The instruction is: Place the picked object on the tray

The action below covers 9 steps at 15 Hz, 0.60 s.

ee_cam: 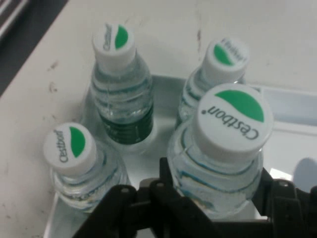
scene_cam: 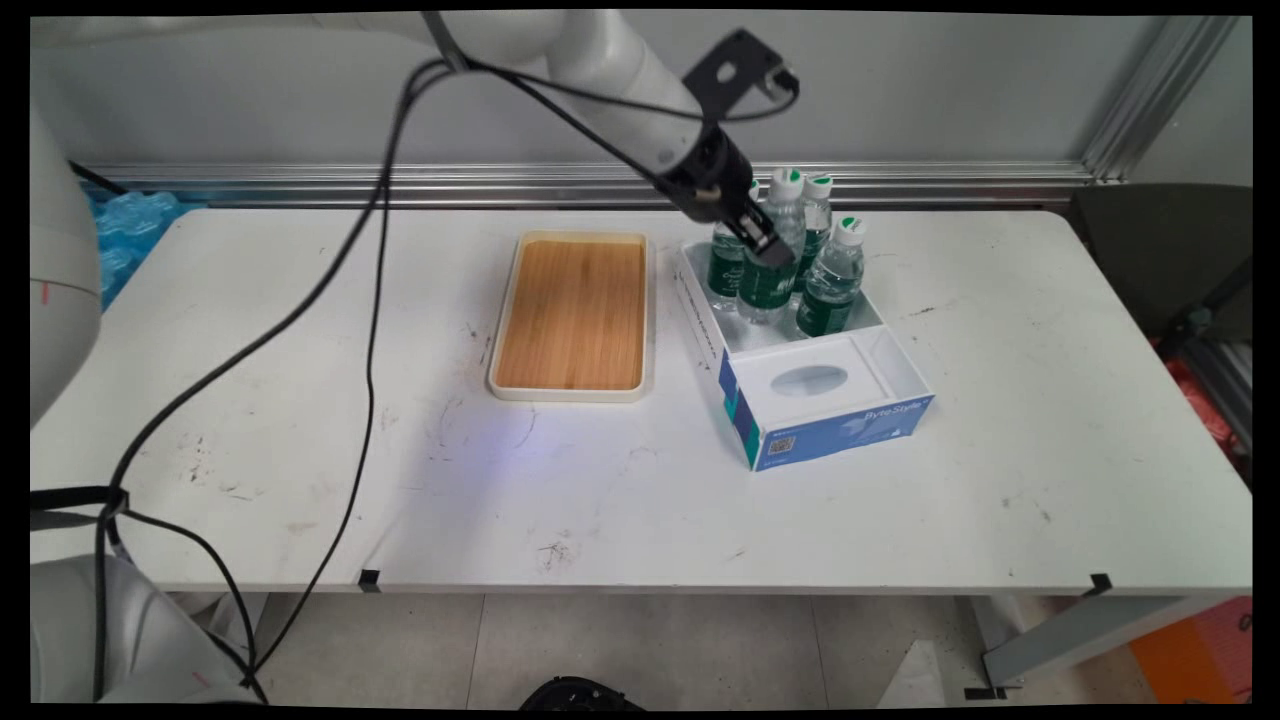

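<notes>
Nearest the hand camera, the black two-finger gripper (ee_cam: pixel 215 198) has its fingers on either side of the shoulder of a clear plastic water bottle with a white-and-green cap (ee_cam: pixel 230 124); they are gripping it, though the pads are hidden behind the bottle. That bottle is being lifted upright out of the far compartment of a white open cardboard box with blue printed sides (scene_cam: pixel 905 365), on the side towards the tray; three matching capped bottles (ee_cam: pixel 121 94) stand just beside it, close enough that one may be touching it.

Risk, as I judge it: the hold sits high on a smooth curved shoulder, so a loose hold could let the bottle slip; crowded neighbours could be tipped if the bottle swings sideways; the light box might drag along.

Further left, a shallow white tray with a wooden floor (scene_cam: pixel 572 312) lies flat on the white table (scene_cam: pixel 300 430), near the box but apart from it.
</notes>
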Each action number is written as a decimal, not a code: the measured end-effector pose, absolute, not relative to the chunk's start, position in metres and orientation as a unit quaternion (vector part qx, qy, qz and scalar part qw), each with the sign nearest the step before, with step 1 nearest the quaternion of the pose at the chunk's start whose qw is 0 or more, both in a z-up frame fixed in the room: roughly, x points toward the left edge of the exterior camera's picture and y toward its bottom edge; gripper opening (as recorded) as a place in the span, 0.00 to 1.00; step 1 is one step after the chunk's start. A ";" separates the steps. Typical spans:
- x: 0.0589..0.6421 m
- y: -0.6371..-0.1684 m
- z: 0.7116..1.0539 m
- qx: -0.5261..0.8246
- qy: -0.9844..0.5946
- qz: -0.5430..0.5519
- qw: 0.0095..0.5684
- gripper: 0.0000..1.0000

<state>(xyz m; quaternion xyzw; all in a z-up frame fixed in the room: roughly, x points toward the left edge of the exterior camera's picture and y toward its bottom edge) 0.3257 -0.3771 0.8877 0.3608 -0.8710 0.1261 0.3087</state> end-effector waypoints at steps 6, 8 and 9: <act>0.351 -0.354 0.934 0.349 -0.871 0.128 0.319 0.00; 0.367 -0.343 0.950 0.342 -0.874 0.132 0.318 0.00; 0.378 -0.337 0.958 0.337 -0.877 0.134 0.316 0.00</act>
